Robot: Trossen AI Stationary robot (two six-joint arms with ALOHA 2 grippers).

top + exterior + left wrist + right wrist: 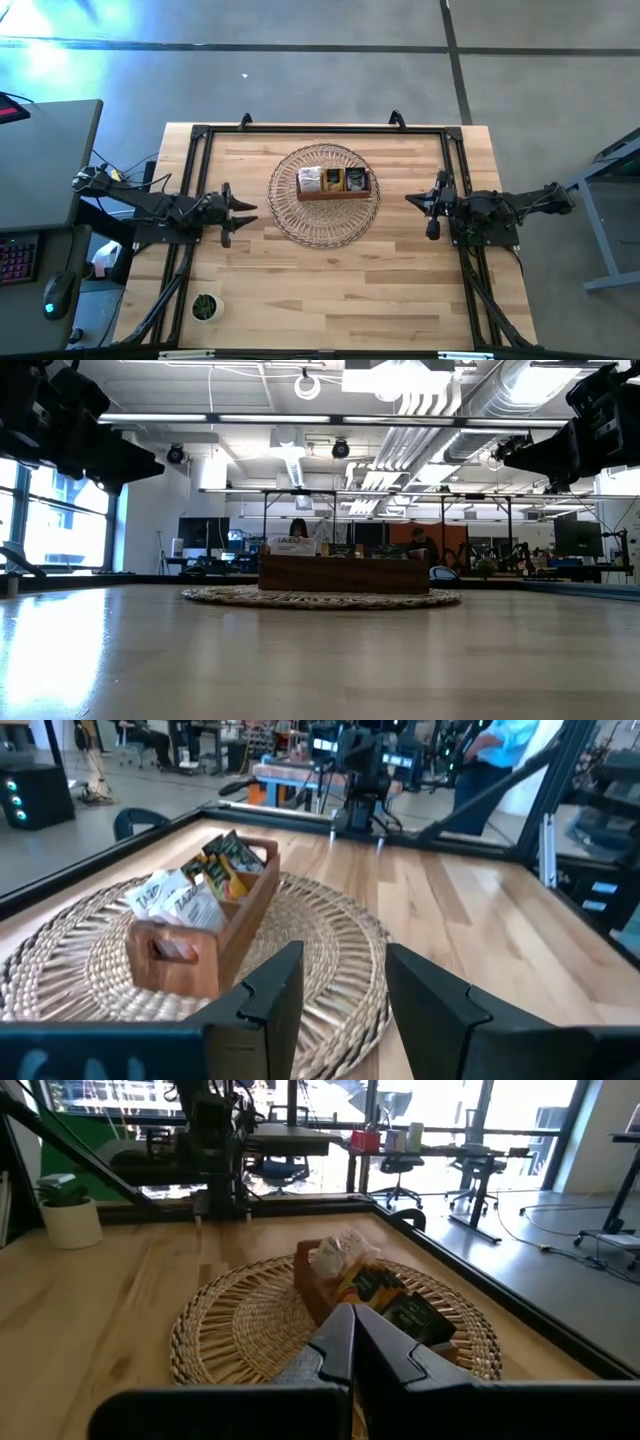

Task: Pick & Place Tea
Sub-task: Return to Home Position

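one wooden box [333, 183] holds tea sachets [311, 180] in three compartments.

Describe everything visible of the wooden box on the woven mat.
The wooden box is a low, brown, open-topped organizer with three compartments and a handle cut-out in its end wall. It sits flat on the woven mat, holding tea sachets: white in one end section, darker ones in the others. The left gripper and right gripper hang clear on either side.

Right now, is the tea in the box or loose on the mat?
In the box: sachets stand in all three compartments, and none lies on the mat.
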